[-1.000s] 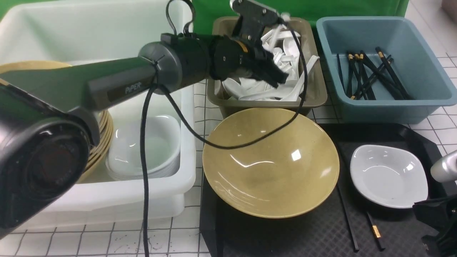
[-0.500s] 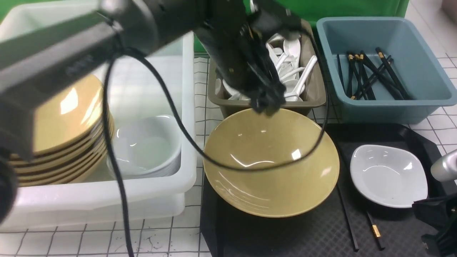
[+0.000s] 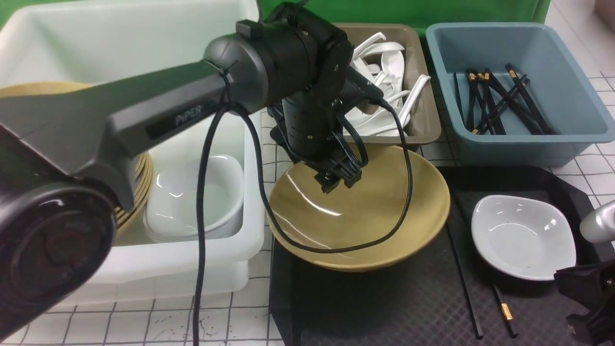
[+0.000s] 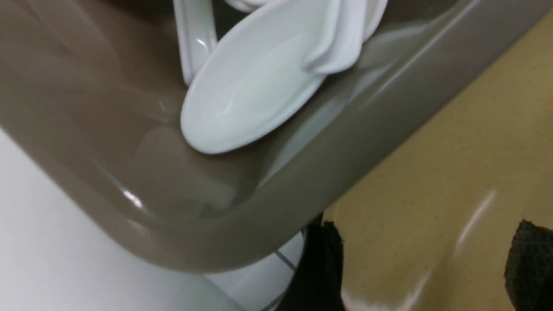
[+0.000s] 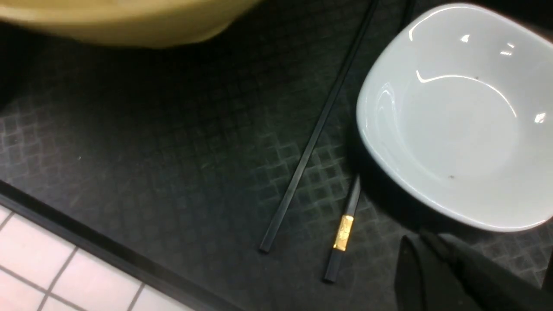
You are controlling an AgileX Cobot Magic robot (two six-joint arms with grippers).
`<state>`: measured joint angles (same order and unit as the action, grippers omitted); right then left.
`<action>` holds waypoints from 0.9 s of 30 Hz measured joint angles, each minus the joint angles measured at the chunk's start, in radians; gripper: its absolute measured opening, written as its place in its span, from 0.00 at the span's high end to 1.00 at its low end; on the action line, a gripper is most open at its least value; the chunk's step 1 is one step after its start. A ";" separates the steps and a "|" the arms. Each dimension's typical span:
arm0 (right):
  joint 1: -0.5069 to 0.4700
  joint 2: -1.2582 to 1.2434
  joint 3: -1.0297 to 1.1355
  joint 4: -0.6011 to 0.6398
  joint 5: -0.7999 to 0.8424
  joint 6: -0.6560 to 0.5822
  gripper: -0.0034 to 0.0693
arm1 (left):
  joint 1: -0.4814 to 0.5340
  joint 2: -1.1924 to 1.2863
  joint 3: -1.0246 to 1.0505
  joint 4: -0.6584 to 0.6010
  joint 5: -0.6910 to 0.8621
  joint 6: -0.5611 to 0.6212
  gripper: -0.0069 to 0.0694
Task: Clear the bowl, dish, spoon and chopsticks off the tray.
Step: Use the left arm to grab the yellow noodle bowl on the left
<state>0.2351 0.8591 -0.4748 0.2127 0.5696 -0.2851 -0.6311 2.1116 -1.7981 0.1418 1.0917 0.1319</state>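
1. Bowl (image 3: pixel 375 211) is sitting on the left part of the tray (image 3: pixel 384 307), with its far rim lying just in front of the olive-brown tub (image 3: pixel 423 129).
2. The dish (image 3: pixel 522 238) is resting on the right part of the tray, apart from the bowl.
3. The chopsticks (image 3: pixel 505 311) are lying flat on the tray between bowl and dish, running toward the tray's near edge. The stick showing its gold band is slipping its far end under the dish.
4. The left fingers (image 4: pixel 319 263) are pointing down at the bowl's far rim and standing spread wide apart, gripping nothing. Whether either one is touching the bowl is not clear.
5. The right fingers (image 5: pixel 432 272) are hovering pressed together and empty over the tray's near right corner, just beside the dish.
6. White spoons (image 3: pixel 384 62) are lying heaped in the olive-brown tub. To its right, the blue tub (image 3: pixel 567 129) is holding a loose bundle of black sticks (image 3: pixel 499 103).
7. On the left, the white tub (image 3: pixel 144 72) is holding a stack of yellow bowls (image 3: pixel 139 178) and a stack of white dishes (image 3: pixel 192 202).
8. Everything is standing on the white tiled counter (image 3: pixel 144 322).
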 joint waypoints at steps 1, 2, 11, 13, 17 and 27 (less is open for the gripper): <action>0.000 0.000 0.000 0.000 0.000 0.000 0.89 | 0.002 0.009 0.000 -0.028 0.012 -0.001 0.31; 0.000 0.000 0.000 0.000 0.000 0.000 0.89 | 0.004 0.015 0.000 -0.043 0.019 -0.001 0.32; 0.000 0.000 0.000 0.000 -0.001 0.000 0.89 | 0.001 0.009 -0.006 -0.154 0.088 -0.010 0.47; 0.000 0.000 0.000 0.000 -0.002 0.000 0.89 | 0.001 -0.010 -0.037 -0.155 0.109 -0.019 0.47; 0.000 0.000 0.000 0.000 -0.003 0.000 0.89 | 0.001 -0.034 -0.082 -0.154 0.119 -0.026 0.44; 0.000 0.000 0.000 0.000 -0.003 0.000 0.89 | 0.001 0.022 -0.100 -0.224 0.134 0.030 0.30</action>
<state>0.2351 0.8591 -0.4748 0.2127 0.5664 -0.2851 -0.6305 2.1332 -1.8985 -0.0827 1.2253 0.1616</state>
